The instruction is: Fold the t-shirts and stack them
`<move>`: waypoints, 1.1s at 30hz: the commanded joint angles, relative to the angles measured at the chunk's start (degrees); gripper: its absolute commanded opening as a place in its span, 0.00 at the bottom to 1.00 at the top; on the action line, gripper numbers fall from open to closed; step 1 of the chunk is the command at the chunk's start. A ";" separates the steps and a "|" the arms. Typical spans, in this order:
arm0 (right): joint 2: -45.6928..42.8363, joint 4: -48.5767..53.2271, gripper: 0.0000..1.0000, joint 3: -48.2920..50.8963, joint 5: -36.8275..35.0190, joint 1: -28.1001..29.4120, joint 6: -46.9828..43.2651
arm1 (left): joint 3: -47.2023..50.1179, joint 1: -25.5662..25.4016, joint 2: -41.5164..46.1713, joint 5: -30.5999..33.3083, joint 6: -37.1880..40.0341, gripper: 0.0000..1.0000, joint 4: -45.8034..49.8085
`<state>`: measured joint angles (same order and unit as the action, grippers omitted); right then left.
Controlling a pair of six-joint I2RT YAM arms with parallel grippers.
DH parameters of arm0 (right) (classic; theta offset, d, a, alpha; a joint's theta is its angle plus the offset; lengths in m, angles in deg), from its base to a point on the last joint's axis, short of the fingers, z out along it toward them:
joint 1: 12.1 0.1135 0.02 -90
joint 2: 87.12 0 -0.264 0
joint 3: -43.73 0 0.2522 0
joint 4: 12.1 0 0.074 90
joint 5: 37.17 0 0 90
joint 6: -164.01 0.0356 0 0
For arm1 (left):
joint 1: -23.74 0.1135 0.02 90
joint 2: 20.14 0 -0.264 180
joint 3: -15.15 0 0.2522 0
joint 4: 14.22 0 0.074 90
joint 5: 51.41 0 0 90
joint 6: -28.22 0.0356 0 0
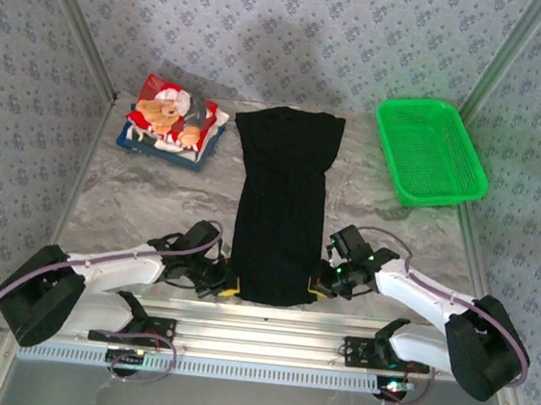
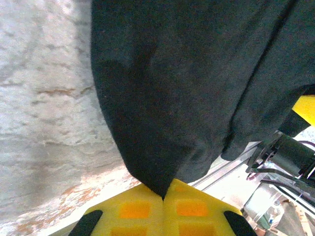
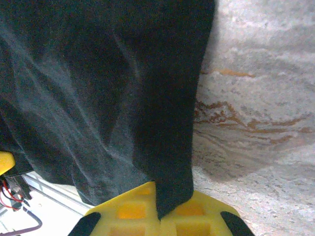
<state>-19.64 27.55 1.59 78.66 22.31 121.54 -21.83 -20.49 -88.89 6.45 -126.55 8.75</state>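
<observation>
Yellow-padded left gripper (image 2: pixel 164 196) and right gripper (image 3: pixel 158 210) each pinch a near corner of the plain black cloth t-shirt (image 1: pixel 280 204), apparently stretched lengthwise away.

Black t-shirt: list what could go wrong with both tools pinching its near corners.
The left tool and right tool each pinch only a small tip of the black t-shirt; it may slip out on lifting. The near hem lies close to the metal rail, so it could snag there.

Bare tabletop (image 1: pixel 144 204) is lying open either side of the black t-shirt (image 1: pixel 281 194); the folded shirt stack (image 1: pixel 172 122) is blocking the far-left corner, the green basket (image 1: pixel 429 151) the far-right.
</observation>
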 commanded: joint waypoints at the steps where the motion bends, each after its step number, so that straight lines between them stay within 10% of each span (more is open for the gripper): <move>1: -0.60 1.48 0.01 -1.16 1.06 -0.94 -0.91 | -1.59 0.98 1.18 0.50 1.82 0.00 2.78; 15: -0.67 9.91 0.00 -13.12 3.49 -3.54 -2.16 | -12.91 7.52 9.90 0.65 5.80 0.00 17.83; 33: 23.32 13.68 0.00 -36.86 7.75 -19.70 -13.92 | -39.93 23.21 -16.56 -6.09 21.70 0.00 21.63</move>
<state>1.12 38.79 -31.79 85.11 4.24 111.47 -56.83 1.76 -102.42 2.32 -109.68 27.99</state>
